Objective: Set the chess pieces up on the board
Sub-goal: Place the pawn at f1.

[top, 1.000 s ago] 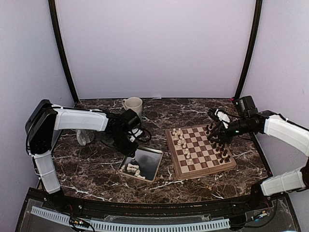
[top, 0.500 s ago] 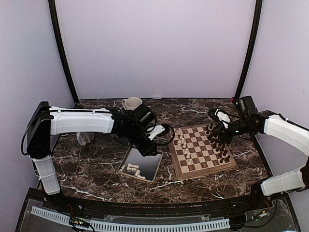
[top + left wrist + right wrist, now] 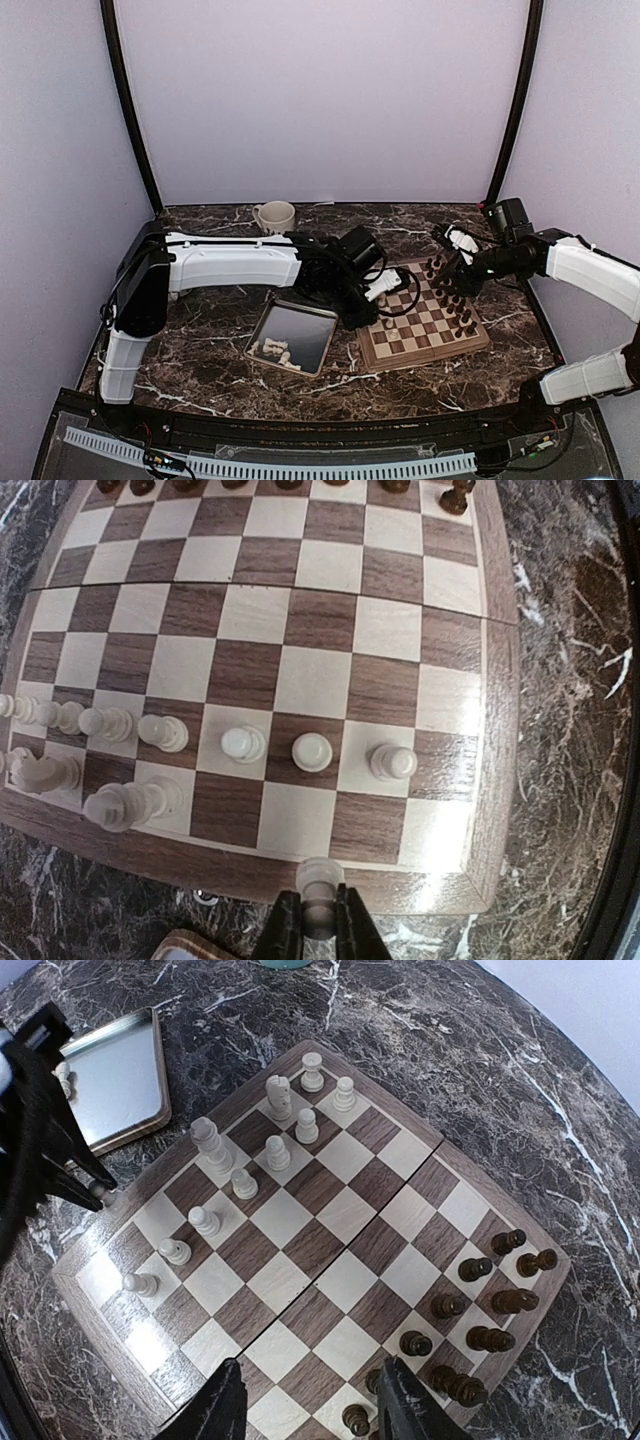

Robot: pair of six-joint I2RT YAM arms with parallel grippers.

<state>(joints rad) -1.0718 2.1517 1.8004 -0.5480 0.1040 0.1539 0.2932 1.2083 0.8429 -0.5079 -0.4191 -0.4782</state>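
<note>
Held piece: a small cream-white pawn (image 3: 318,880) of turned shape, pinched over the tan border of the board (image 3: 300,680), just outside an empty back-row square on the cream side.
Axis: its long axis runs along the fingers, with a rounded end showing past their tips toward the squares. Whether it touches the wood cannot be told.
Left gripper (image 3: 318,925): narrow, clamped on the pawn. The arm reaches low and far across from the left.
Chess pieces (image 3: 240,743): cream, upright, in two rows along the near edge.
Dark pieces (image 3: 480,1300): brown, upright, along the opposite edge.
Right gripper (image 3: 315,1400): jaws apart and empty, hanging above the dark side.
Tray (image 3: 310,335): silver metal, just beside the board, with a few cream pieces inside.
Table (image 3: 200,350): dark veined marble.
</note>
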